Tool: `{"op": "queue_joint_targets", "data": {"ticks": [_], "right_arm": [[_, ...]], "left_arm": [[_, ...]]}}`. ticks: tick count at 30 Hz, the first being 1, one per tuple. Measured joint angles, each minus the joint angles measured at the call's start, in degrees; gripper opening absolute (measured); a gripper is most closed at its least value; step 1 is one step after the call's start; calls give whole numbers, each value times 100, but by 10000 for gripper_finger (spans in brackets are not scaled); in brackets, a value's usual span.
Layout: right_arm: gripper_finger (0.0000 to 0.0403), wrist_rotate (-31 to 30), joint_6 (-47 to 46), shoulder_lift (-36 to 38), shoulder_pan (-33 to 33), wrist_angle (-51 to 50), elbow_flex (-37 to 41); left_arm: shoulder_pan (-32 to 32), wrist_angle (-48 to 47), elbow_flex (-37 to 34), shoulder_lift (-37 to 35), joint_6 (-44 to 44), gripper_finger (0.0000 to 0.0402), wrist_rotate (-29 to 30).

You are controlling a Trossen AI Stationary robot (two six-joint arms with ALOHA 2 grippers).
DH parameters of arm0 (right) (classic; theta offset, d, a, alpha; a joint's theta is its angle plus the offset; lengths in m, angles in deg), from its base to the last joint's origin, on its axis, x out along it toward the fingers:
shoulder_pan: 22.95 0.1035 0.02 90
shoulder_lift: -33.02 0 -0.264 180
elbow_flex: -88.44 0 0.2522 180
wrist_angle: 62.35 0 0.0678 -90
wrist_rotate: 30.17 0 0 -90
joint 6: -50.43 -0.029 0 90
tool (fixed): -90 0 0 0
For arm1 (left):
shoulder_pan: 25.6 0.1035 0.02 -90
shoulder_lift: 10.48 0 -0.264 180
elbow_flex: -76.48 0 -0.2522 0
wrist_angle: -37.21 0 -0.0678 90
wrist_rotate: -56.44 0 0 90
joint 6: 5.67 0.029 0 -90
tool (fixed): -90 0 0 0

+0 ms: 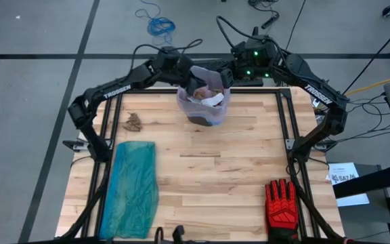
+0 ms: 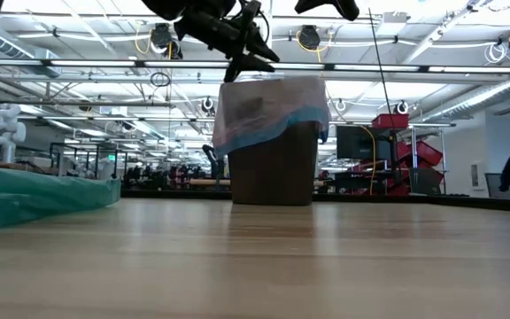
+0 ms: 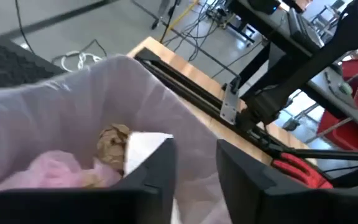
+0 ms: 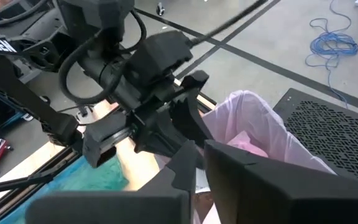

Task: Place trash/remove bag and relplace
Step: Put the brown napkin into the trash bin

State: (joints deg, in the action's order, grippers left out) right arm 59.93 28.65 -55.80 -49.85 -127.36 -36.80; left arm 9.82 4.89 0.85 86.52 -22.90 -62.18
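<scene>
The lavender bag [image 1: 205, 108] lines a dark bin [image 2: 277, 168] at the table's far middle, with its blue-edged rim folded down over the bin's outside. Inside lie a brown paper wad [image 3: 112, 144] and a white scrap [image 3: 143, 149] of the trash. Another brown wad [image 1: 134, 122] lies on the table, left of the bin. My left gripper [image 3: 197, 171] hangs open just over the bag's mouth, nothing between its fingers. My right gripper [image 4: 201, 158] is shut, higher up over the bin's far right side [image 1: 226, 76].
A teal-green plastic bag [image 1: 133, 190] lies flat at the near left. A red-and-black glove [image 1: 281, 207] lies at the near right. Bare wood lies between them and in front of the bin. Black rails [image 1: 283, 122] run along the table's sides.
</scene>
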Motion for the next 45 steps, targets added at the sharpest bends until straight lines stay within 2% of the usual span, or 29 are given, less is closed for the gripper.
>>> {"op": "queue_joint_targets", "data": {"ticks": [4, 8, 11, 14, 17, 23, 28, 35, 38, 41, 45], "right_arm": [[46, 0, -1, 0, 0, -13, -2], [63, 4, -1, 0, 0, -77, 0], [72, 4, 6, 0, 0, -103, -2], [79, 4, 12, 0, 0, -98, -2], [83, 4, 19, 0, 0, -98, -1], [84, 4, 19, 0, 0, -337, -1], [84, 2, 15, 2, 2, -552, 41], [84, 2, 1, 0, 4, -481, 136], [84, 2, 1, 0, 4, -474, 136], [84, 2, 17, 0, 4, -467, 136], [84, 3, 36, -2, 4, -407, 142]], "left_arm": [[244, -647, 101, -191, 294, 143, 7], [514, -2479, 697, -374, 834, 128, 169], [588, -3963, 1229, -488, 1566, 96, 1057], [582, -4906, 1561, -620, 1944, 54, 1980], [582, -5464, 1598, -755, 1948, 12, 2306], [582, -6965, 1501, -901, 1908, 2, 2931], [587, -6844, 633, -1422, 1487, 1, 3040], [765, -6092, -1522, -2425, 1131, 1, 2995], [901, -6075, -2433, -2514, 1044, 1, 2666], [1027, -5633, -3223, -2496, 964, 1, 2607], [1104, -4816, -3747, -2360, 850, 11, 2623]]}}
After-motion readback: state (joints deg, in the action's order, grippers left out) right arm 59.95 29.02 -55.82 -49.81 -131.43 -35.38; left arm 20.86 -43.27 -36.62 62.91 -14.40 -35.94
